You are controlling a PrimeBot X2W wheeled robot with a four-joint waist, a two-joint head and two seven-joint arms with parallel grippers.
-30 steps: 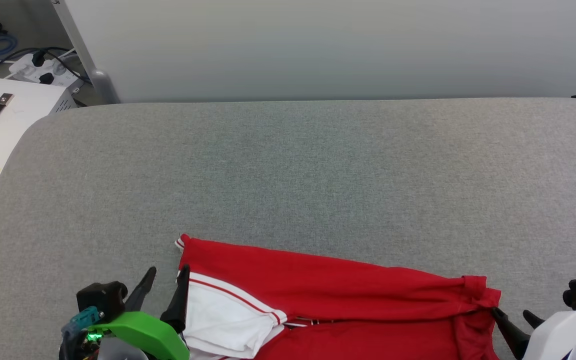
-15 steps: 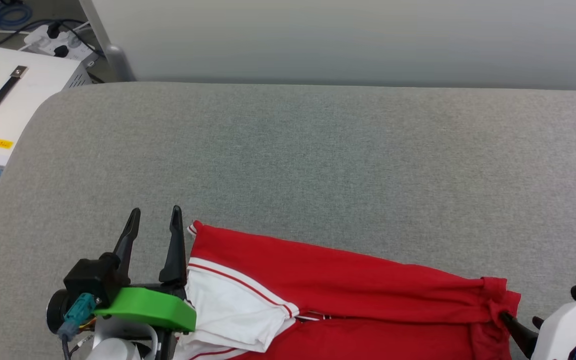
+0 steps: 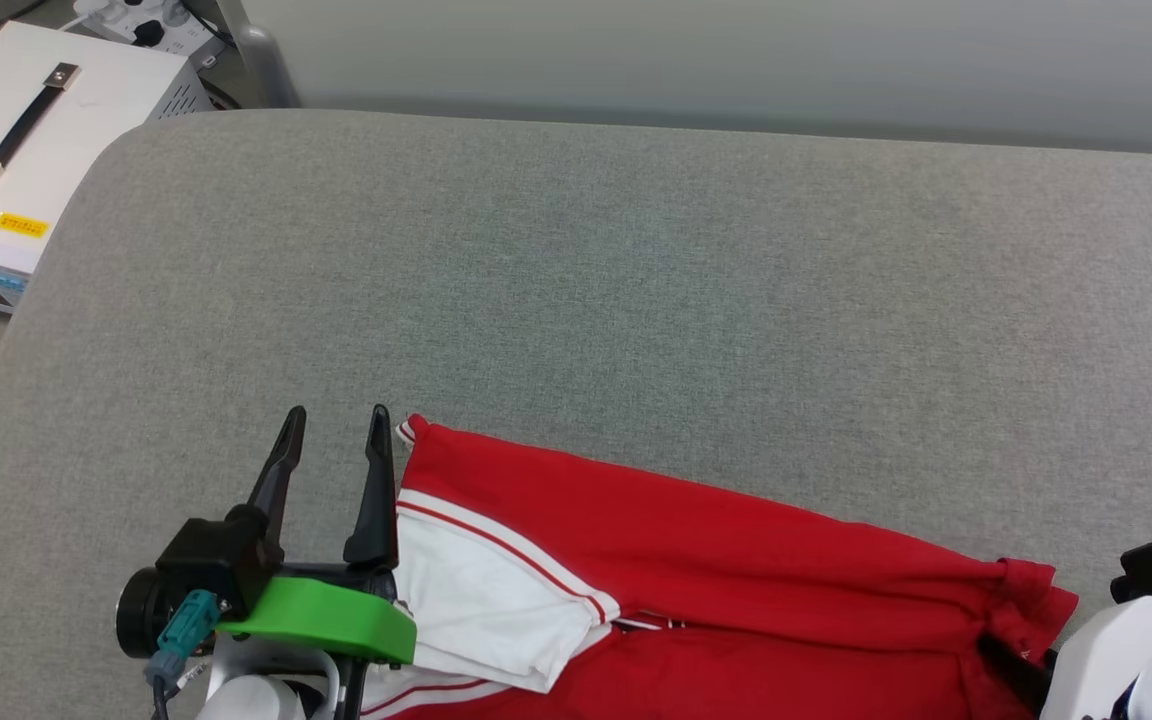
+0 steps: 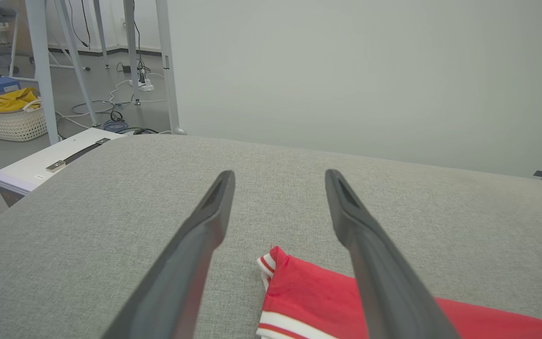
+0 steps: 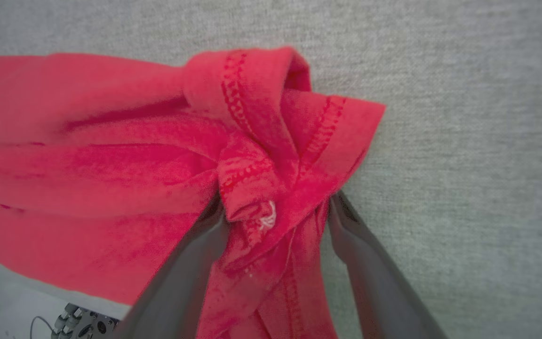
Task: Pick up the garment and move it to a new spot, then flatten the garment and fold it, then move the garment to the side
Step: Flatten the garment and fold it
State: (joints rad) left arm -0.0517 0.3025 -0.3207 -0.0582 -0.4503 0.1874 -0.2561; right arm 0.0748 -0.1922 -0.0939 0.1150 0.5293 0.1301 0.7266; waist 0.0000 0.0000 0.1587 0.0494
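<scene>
1 illegible yellow label [image 3: 21, 224] marks the box [image 3: 86, 100] beyond the garment [image 3: 736, 550].

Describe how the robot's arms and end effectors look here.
The left end effector has two long, tapering dark fingers, a bright green bracket and a teal cable plug. The right end effector has matching fingers on a glossy white shell.

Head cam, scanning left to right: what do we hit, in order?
In order: white box with a black handle → left gripper, open → garment, red with a white sleeve → right arm.
</scene>
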